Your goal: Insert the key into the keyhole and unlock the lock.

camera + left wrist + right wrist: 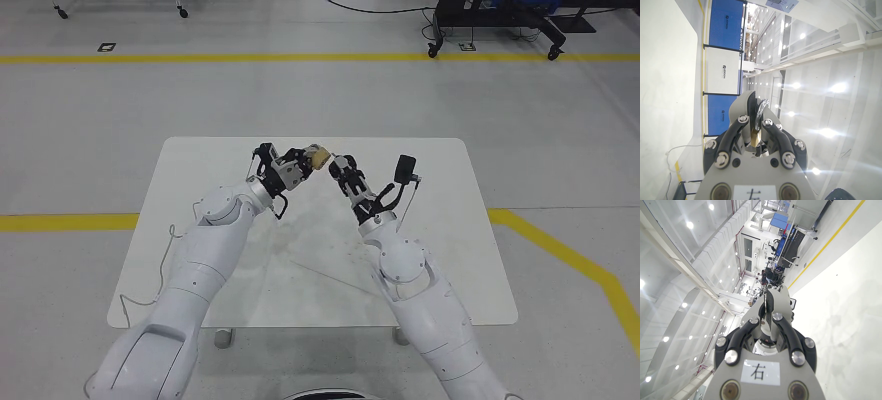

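"Lock [755,139] first: where was it?"

"Off the table [450,260], held up in the left gripper [760,103]. Its brass body stuck out at the fingertips, on the side facing the right gripper. The silver shackle [762,108] curved out along the dark ribbed pad."

"So the left one was closed?"

"Closed down on the lock, yes. Both fingers pressed against it, with no more gap than the lock itself took up."

"And the right gripper [766,299]?"

"Drawn nearly together as well. A thin flat sliver stood edge-on between its pads, and I took that for the key [765,307]. From that angle it was too narrow to make out its teeth."

"How did the two arms stand to each other?"

"Seen from above, both were raised over the far half of the table, left arm on the left and right arm on the right. The grippers pointed toward one another and were near each other, with a small gap showing between the tips."

"Was the key in the keyhole?"

"I could not tell. The keyhole was hidden from view, and I could not tell either whether the shackle was latched or free."

"Anything beyond the table?"

"A yellow line [300,57] ran across the floor behind it."
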Controlling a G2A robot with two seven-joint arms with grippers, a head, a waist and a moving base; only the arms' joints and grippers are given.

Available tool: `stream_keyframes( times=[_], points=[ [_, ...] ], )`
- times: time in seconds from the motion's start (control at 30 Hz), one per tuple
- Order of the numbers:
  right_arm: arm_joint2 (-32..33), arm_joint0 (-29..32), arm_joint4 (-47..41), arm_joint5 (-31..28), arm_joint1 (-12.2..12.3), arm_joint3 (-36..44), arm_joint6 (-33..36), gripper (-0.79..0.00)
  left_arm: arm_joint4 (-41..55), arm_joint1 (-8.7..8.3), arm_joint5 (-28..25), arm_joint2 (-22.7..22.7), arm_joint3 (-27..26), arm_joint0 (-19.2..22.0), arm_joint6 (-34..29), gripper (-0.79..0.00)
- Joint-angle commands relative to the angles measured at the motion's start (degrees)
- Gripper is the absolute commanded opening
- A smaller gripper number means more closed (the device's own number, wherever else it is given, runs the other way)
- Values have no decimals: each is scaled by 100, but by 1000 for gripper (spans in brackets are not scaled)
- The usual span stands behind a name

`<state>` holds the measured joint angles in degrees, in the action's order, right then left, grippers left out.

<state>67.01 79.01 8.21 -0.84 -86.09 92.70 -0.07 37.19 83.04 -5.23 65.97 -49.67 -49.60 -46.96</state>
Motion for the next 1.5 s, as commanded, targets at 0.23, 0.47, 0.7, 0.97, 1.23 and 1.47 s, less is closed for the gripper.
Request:
stream_keyframes(
  times=[0.23,0.47,0.7,0.97,1.23,1.47],
  points=[
    [-197,118,909,200,15,-47,-323,-785,-463,-30,-238,0,-233,-70,530,-785],
    [-299,83,1127,333,6,-78,-342,-785,-936,-52,-547,-36,-502,-199,927,-785],
    [-358,42,1146,364,-13,-56,-396,-785,-1029,-56,-542,-68,-592,-263,930,-785],
    [-406,-28,1172,429,-33,-124,-414,-785,-1030,-57,-528,-65,-579,-252,884,-785],
    [-419,-14,1195,415,-40,-113,-417,-785,-1020,-48,-520,-80,-521,-216,888,-785],
    [-405,46,1205,333,-32,-75,-326,-785,-1012,-39,-539,-85,-442,-178,903,-785]
  ],
)
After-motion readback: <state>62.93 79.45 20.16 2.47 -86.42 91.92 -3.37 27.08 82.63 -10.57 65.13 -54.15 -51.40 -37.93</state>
